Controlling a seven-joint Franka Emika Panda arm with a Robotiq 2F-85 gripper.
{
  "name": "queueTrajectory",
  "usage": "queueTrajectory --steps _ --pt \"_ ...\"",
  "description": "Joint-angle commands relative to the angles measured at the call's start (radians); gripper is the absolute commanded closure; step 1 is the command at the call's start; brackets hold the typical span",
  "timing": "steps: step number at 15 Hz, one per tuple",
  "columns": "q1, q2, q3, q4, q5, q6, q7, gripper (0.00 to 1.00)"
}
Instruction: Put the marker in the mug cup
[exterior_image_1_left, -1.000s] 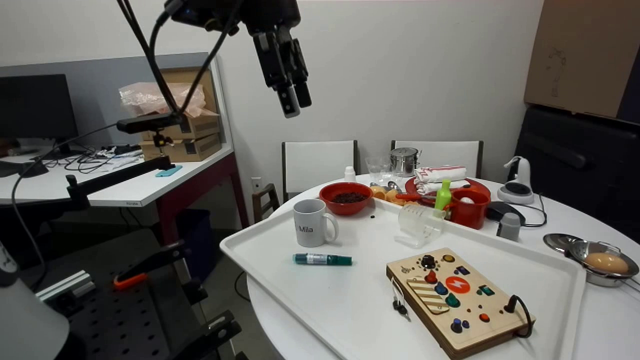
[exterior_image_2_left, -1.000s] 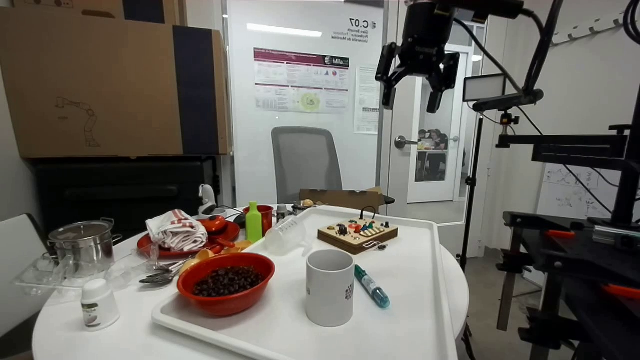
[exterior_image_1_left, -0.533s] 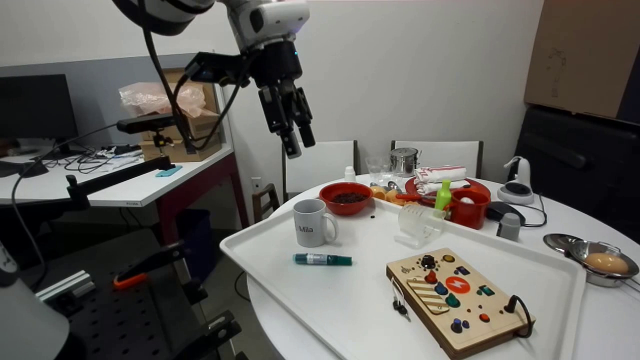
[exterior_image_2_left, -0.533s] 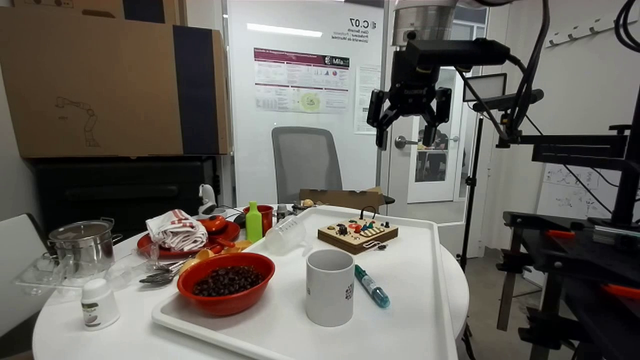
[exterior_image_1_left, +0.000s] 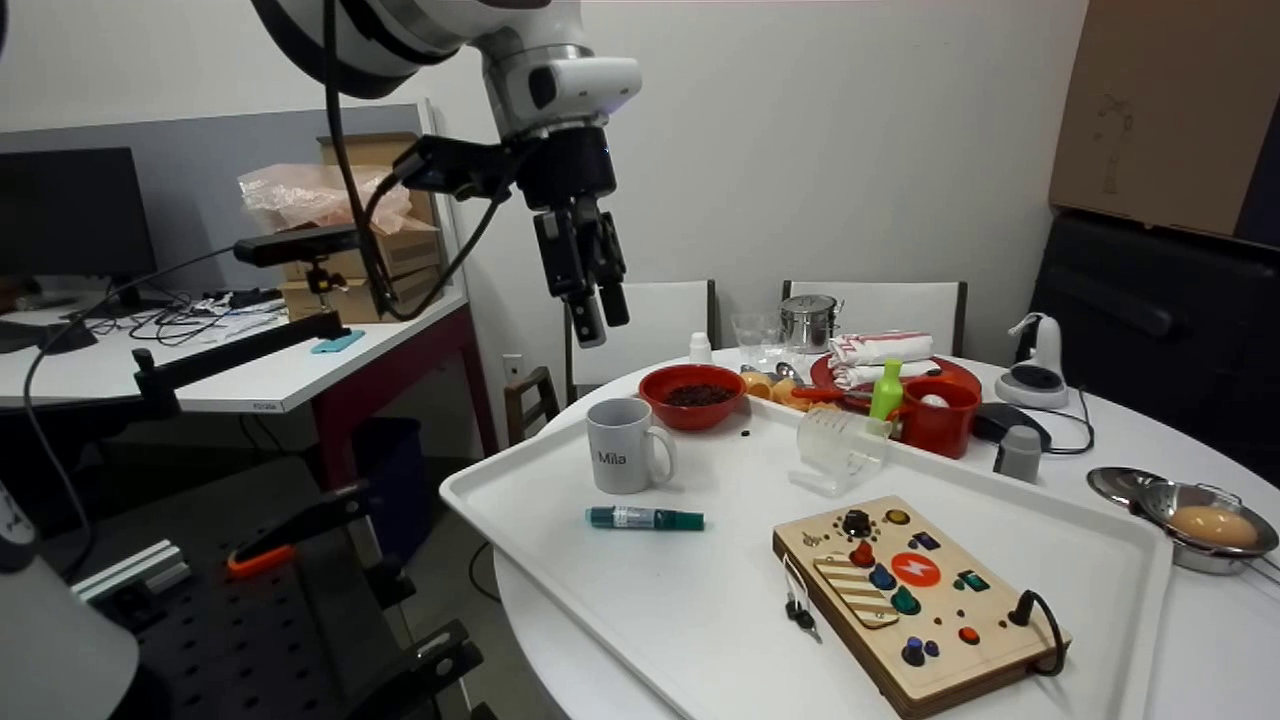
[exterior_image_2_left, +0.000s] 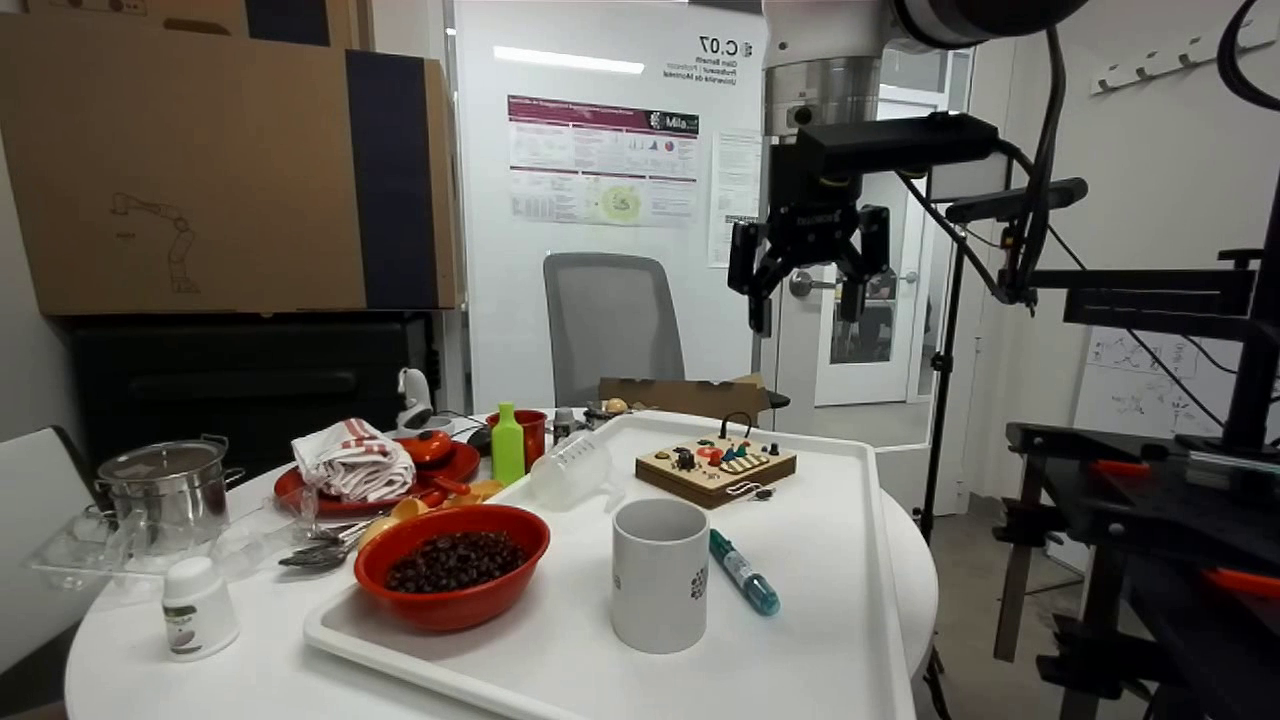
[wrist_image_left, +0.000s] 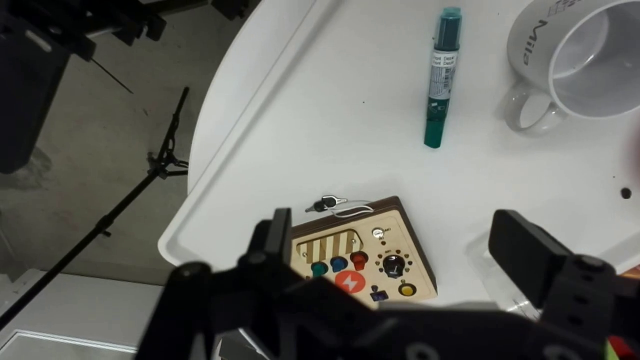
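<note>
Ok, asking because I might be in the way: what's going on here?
A robot arm is meant to put the marker in the mug cup. Its gripper hangs open and empty in the air. The marker lies on the tray, apart from the upright mug cup, so the job is not yet done.

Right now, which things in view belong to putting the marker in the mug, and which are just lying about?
For the job:
teal-green marker
grey Mila mug
gripper

Lying about:
red bowl
wooden knob box
clear graduated cup
lime-green bottle
striped towel
</note>
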Motion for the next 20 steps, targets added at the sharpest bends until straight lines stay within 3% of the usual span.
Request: queueTrajectory --steps 1,4,10,17,20 --pt "0.047 0.04 -0.069 -0.006 -0.13 0.115 0.06 0.0" --pt "0.007 0.137 -0.06 0.02 -0.248 0.231 0.087 0.0" --pt "0.027 0.38 -0.1 0.167 -0.418 0.221 0.172 0.0" --pt "0.06 0.603 -0.105 0.359 -0.373 0.16 0.171 0.0" --pt "0.047 0.584 -0.103 0.333 -0.382 0.171 0.158 0.0"
